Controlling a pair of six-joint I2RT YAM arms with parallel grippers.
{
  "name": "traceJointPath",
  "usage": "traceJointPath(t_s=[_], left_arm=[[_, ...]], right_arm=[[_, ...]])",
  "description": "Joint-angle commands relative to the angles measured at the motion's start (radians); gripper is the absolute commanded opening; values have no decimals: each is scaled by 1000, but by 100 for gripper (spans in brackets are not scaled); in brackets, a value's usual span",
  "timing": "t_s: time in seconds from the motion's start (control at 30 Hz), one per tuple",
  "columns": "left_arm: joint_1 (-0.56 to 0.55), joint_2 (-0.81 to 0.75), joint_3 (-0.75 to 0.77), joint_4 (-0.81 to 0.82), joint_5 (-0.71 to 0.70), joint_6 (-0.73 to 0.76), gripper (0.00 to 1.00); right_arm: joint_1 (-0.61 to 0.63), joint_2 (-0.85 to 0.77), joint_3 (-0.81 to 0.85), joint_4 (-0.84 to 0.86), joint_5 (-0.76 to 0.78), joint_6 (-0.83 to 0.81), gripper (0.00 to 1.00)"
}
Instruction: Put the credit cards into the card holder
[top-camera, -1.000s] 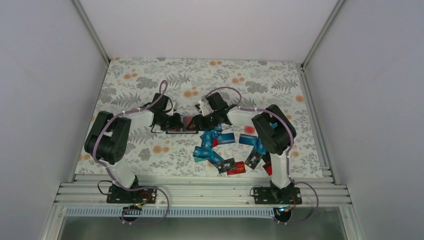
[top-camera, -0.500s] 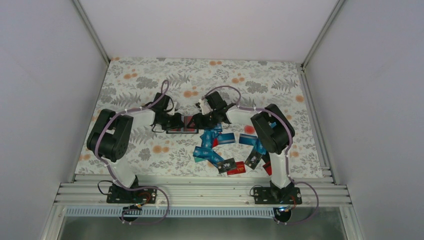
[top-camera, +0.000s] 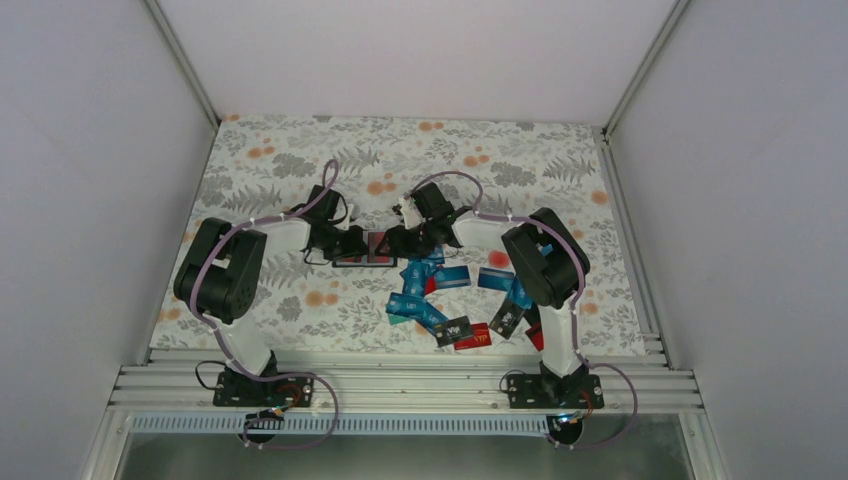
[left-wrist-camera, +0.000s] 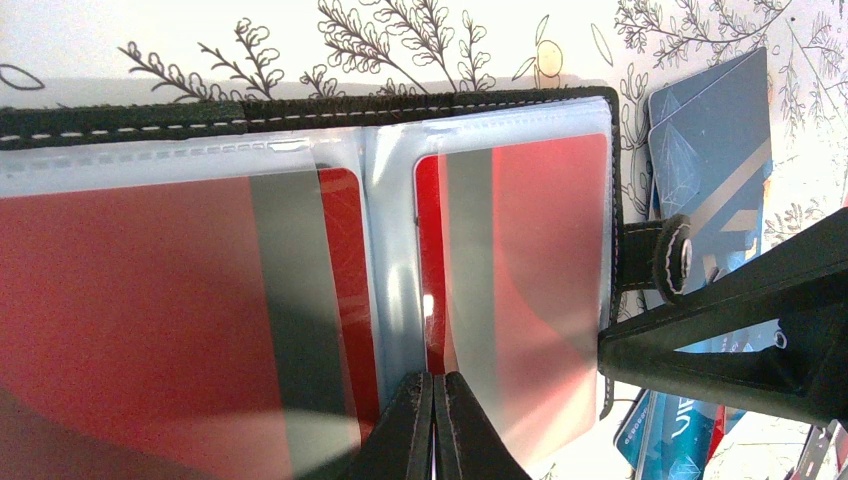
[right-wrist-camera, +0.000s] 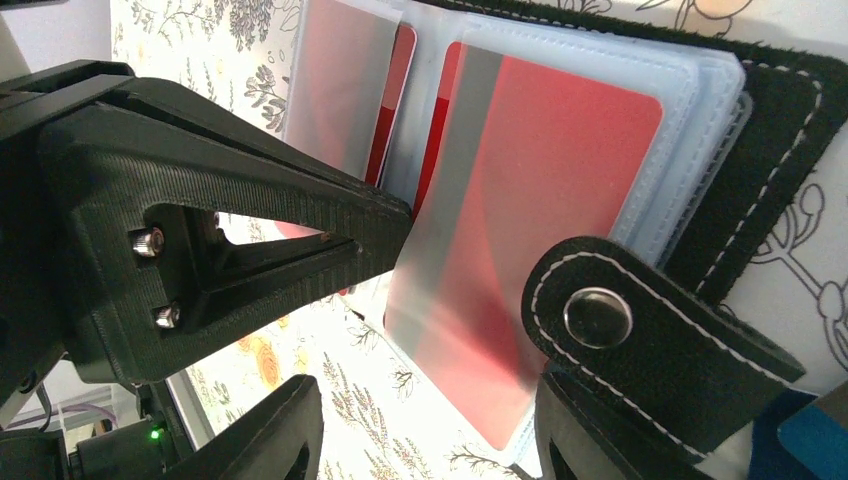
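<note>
Little has changed for you since a second ago: your left fingers (left-wrist-camera: 412, 432) stay pressed shut at the fold of the open, stitched black card holder (top-camera: 365, 247) in the middle of the floral worktop (top-camera: 300, 160), its glossy clear sleeves (left-wrist-camera: 392, 250) holding red cards (left-wrist-camera: 545, 260), while your right fingers (right-wrist-camera: 285, 440) stand half apart, gripping nothing.

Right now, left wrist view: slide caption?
Shut left gripper at the fold of the open card holder, red cards sleeved inside, blue cards beside it.

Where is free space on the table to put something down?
Bare: the flowered cloth along the far wall, and between the left arm and the scattered plastic credit cards. Crowded: around the open black card holder.
</note>
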Motion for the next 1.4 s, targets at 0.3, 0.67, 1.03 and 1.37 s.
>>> traceJointPath(t_s=[0.3, 0.67, 1.03, 1.37], left_arm=[[-35, 51, -2, -13, -42, 12, 2], [-35, 46, 1, -21, -44, 16, 2], [-35, 26, 14, -32, -52, 7, 2], [-35, -12, 25, -49, -64, -7, 2]], right_arm=[[7, 40, -10, 62, -105, 52, 55], [6, -7, -6, 106, -173, 46, 56], [16, -25, 20, 107, -212, 20, 56], [23, -46, 47, 122, -228, 10, 56]])
